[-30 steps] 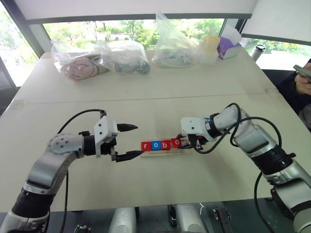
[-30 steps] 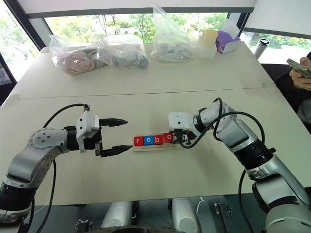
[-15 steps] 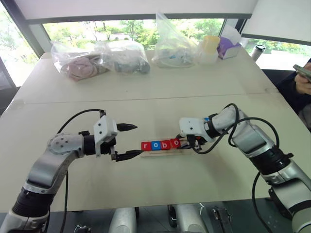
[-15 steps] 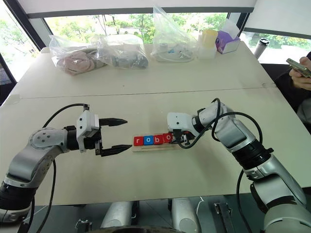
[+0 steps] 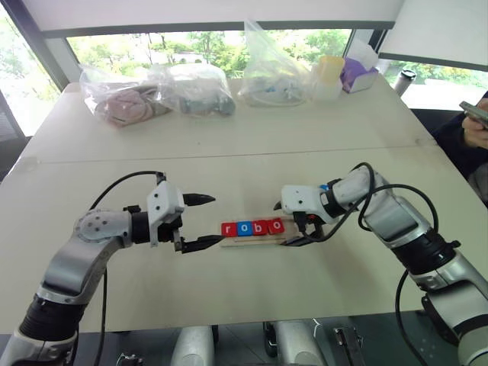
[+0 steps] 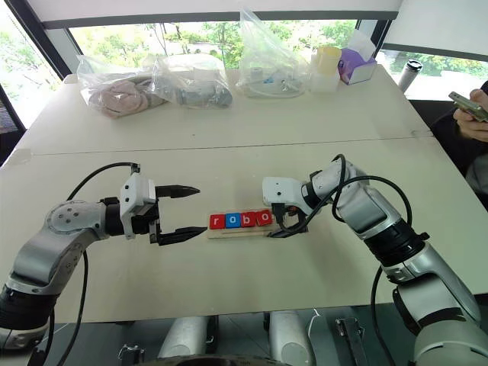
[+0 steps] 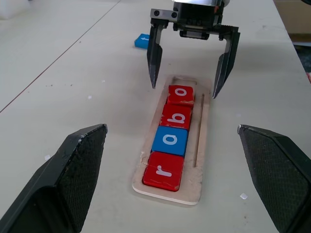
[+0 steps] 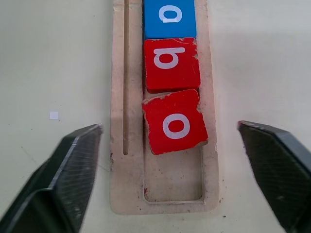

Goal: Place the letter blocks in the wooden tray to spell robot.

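Observation:
The wooden tray [image 7: 199, 141] lies on the table between my two grippers. Its slot holds a red r [image 7: 164, 170], a blue o [image 7: 170, 141], a red b [image 7: 177, 116] and a red o [image 8: 175, 122]; this last tile sits slightly crooked. The slot's end past it is bare [image 8: 172, 179]. My right gripper [image 5: 286, 224] is open, one finger on each side of the tray's right end, touching no block. A blue block [image 7: 142, 41] lies flat on the table beyond that gripper. My left gripper [image 5: 217, 219] hangs open just left of the tray, holding nothing.
Clear plastic bags [image 5: 156, 91] [image 5: 271, 72], a yellow-lidded container [image 5: 329, 72] and a purple box [image 5: 358, 72] line the table's far edge. A person holding a phone [image 5: 476, 114] sits at the far right. A seam [image 5: 229, 156] crosses the table behind the tray.
My right gripper has gone from shut to open, letting go of the red o, which now rests in the slot. Both arms stayed in place.

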Available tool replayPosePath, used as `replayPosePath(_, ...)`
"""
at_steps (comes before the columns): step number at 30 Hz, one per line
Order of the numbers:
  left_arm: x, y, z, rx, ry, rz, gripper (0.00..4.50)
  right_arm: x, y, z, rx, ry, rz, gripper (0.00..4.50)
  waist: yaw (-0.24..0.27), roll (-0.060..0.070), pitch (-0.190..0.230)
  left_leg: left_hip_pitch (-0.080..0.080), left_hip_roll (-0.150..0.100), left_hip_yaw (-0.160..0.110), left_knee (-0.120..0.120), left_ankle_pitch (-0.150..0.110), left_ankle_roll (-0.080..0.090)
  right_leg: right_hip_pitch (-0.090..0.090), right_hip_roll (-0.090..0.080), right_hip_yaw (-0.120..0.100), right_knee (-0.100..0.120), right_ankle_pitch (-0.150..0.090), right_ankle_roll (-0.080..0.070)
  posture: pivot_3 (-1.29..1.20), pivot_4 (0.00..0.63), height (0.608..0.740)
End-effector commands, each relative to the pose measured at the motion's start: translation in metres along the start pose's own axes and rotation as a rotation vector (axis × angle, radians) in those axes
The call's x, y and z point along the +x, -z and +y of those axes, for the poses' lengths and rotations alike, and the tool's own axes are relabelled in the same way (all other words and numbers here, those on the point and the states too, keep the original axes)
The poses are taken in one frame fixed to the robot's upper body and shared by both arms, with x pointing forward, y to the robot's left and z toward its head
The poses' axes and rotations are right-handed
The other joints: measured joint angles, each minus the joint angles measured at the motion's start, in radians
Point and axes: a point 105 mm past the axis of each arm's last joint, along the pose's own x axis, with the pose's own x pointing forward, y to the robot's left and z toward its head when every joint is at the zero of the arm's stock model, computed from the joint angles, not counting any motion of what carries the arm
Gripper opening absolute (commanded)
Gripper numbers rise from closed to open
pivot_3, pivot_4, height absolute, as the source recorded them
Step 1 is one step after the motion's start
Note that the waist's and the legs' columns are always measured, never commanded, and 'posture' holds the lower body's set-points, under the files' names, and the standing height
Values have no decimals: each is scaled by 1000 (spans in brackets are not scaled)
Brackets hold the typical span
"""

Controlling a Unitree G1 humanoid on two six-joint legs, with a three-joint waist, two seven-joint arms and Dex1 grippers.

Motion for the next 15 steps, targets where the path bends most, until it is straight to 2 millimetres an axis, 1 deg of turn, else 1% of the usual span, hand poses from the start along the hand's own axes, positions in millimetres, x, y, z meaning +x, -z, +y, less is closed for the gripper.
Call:
replayPosePath(1, 0, -11, 1, 38, -4, -24, 4500, -15, -16, -8, -44, 49, -42, 4409, 0, 0, 0, 0, 0, 0, 0, 0, 0, 0, 0, 0, 0, 0, 0, 0, 150, 740)
replayPosePath(3, 0, -11, 1, 37, -4, -25, 4500, -21, -19, -19, -46, 117, -59, 4409, 0, 0, 0, 0, 0, 0, 0, 0, 0, 0, 0, 0, 0, 0, 0, 0, 150, 740)
replayPosePath(4, 0, -11, 1, 37, -4, -25, 4500, -25, -20, -28, -38, 169, -65, 4409, 0, 0, 0, 0, 0, 0, 0, 0, 0, 0, 0, 0, 0, 0, 0, 0, 150, 740)
replayPosePath(7, 0, -11, 0, 36, -4, -25, 4500, -32, -18, -46, -18, 272, -72, 4409, -2, 0, 0, 0, 0, 0, 0, 0, 0, 0, 0, 0, 0, 0, 0, 0, 150, 740)
replayPosePath(9, 0, -11, 1, 35, -4, -25, 4500, -35, -12, -62, 1, 376, -61, 4409, -1, 0, 0, 0, 0, 0, 0, 0, 0, 0, 0, 0, 0, 0, 0, 0, 150, 740)
replayPosePath(10, 1, -11, 1, 35, -3, -26, 4500, -35, -6, -66, 10, 412, -47, 4409, -1, 0, 0, 0, 0, 0, 0, 0, 0, 0, 0, 0, 0, 0, 0, 0, 150, 740)
replayPosePath(13, 1, -11, 1, 35, -3, -25, 4500, -31, 1, -66, 9, 420, -34, 4409, 2, 0, 0, 0, 0, 0, 0, 0, 0, 0, 0, 0, 0, 0, 0, 0, 150, 740)
replayPosePath(15, 2, -11, 2, 35, -1, -27, 4500, -24, 6, -62, 20, 423, -35, 4409, 1, 0, 0, -1, 0, 0, 0, 0, 0, 0, 0, 0, 0, 0, 0, 0, 150, 740)
